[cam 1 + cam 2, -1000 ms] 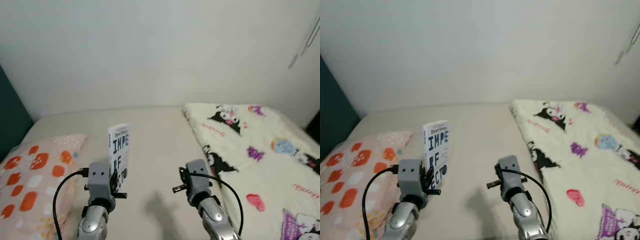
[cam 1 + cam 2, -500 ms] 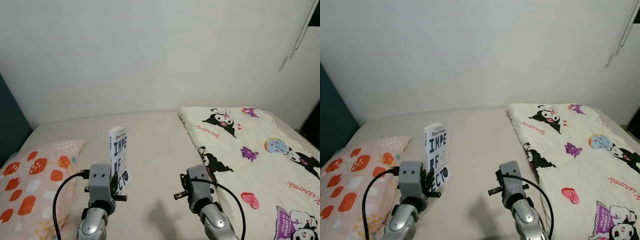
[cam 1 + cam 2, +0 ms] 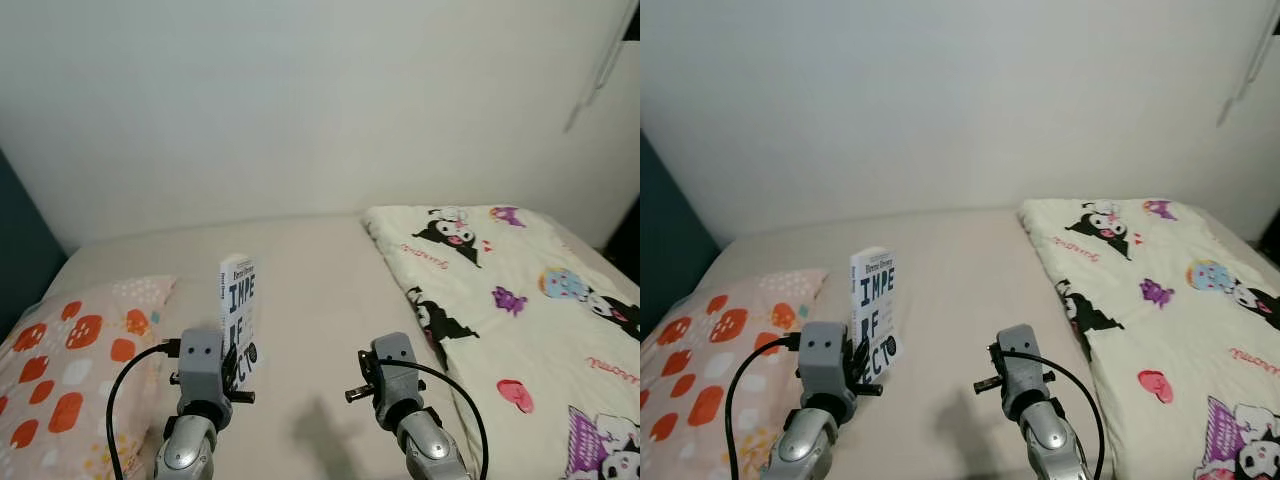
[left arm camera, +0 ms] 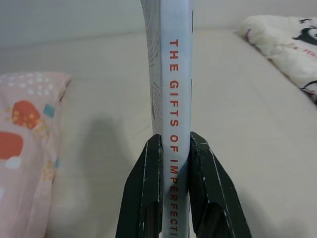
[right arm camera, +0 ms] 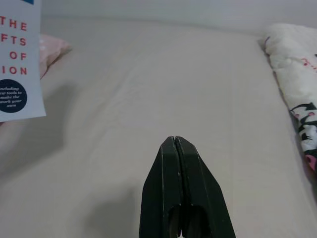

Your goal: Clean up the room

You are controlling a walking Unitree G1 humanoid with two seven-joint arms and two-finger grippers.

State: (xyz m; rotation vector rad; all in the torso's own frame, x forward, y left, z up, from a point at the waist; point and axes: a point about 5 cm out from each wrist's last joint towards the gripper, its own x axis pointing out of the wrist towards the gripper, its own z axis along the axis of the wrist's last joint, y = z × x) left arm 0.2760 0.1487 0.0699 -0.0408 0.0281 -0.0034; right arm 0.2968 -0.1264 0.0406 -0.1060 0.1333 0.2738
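Two black fingers (image 4: 148,198) of the left gripper (image 4: 171,163) are clamped on the lower part of a white book (image 3: 238,315), one finger against each cover, with the spine facing the wrist camera and its red lettering running along it. From the head views the book stands upright above the left gripper, held up over the bed (image 3: 310,300), its cover with large dark letters turned toward the right. The book sits at the near left of the scene, between the pillow (image 3: 70,370) and the middle of the mattress.

To the right, the right gripper (image 5: 176,148) has its fingers pressed together with nothing between them; it hovers over bare beige sheet at about the same nearness as the left one, the two grippers apart with open sheet between them. A corner of the book's cover shows at the edge of the right wrist view.

Farther out, the pink pillow with orange and red spots lies along the left edge of the bed. A cream blanket (image 3: 520,300) printed with cartoon characters covers the right side, running from far to near. A plain pale wall (image 3: 300,100) rises behind the bed, with a dark panel (image 3: 20,250) at the far left.
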